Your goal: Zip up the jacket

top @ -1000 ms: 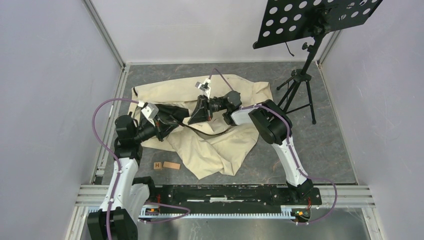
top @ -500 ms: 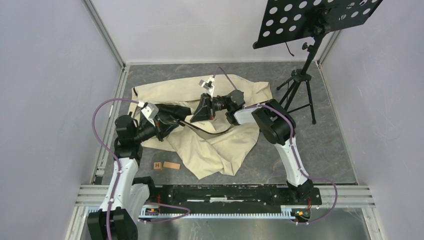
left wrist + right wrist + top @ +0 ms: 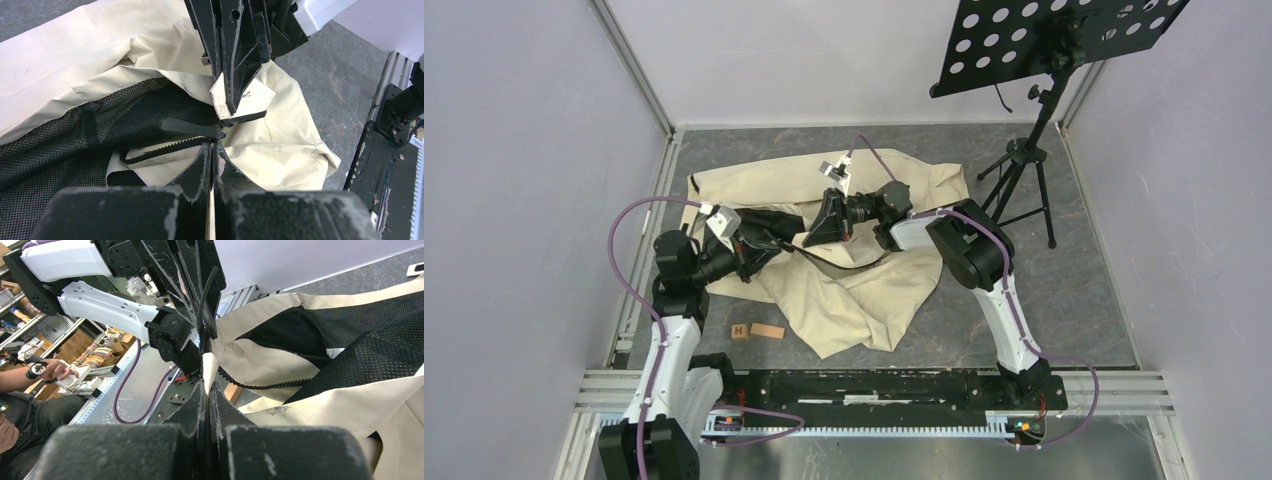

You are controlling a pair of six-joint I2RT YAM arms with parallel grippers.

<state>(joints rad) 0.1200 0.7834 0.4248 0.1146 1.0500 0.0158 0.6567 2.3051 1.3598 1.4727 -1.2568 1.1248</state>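
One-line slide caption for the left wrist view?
Left gripper and right gripper, jaws shut, pinch the cream jacket's open front tip to tip; zipper teeth unjoined, mesh lining exposed.

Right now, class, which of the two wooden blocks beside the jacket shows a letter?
The cube-shaped block, on the left, marked H; the longer block beside it looks plain.

Letter "H" on wooden block (image 3: 740, 331)

The jacket (image 3: 864, 290) is cream with black mesh lining (image 3: 60, 135) and a black zipper (image 3: 160, 149). The bench (image 3: 1084, 290) is mottled grey; at one o'clock, the black music stand (image 3: 1064, 45) shows round holes.
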